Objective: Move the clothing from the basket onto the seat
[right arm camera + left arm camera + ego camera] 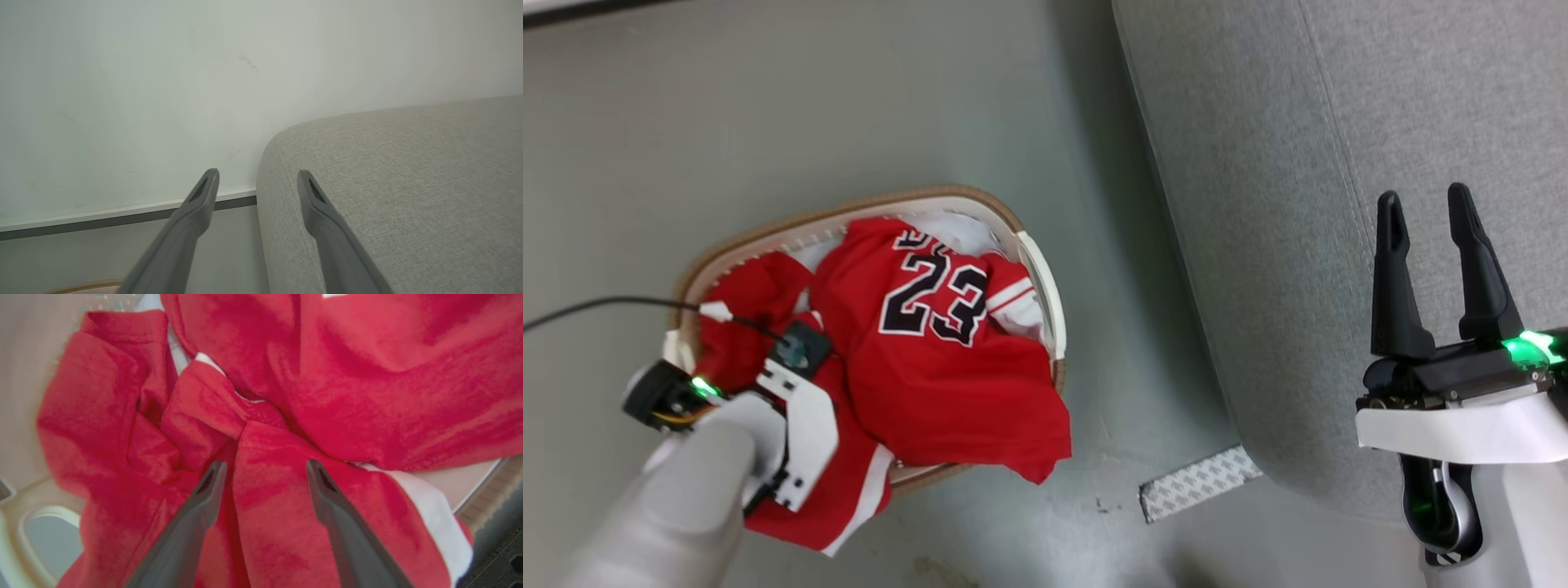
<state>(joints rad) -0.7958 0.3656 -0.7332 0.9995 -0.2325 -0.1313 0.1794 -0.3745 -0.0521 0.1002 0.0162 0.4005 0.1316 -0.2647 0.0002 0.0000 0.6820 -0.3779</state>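
Jersey (931,351) lay heaped in basket (1049,294), one corner spilling over the rim. Left gripper (265,464) pointed down at it, jaws wide, empty, a fold just ahead between the tips. Right gripper (1424,194) wide, empty, over sofa (1282,204), well apart. Left arm nearer.

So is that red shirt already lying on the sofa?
No, the red jersey lies heaped in the basket, apart from the grey sofa.

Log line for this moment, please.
left gripper: open, at red jersey in basket | right gripper: open, empty, over sofa | jersey not yet grasped
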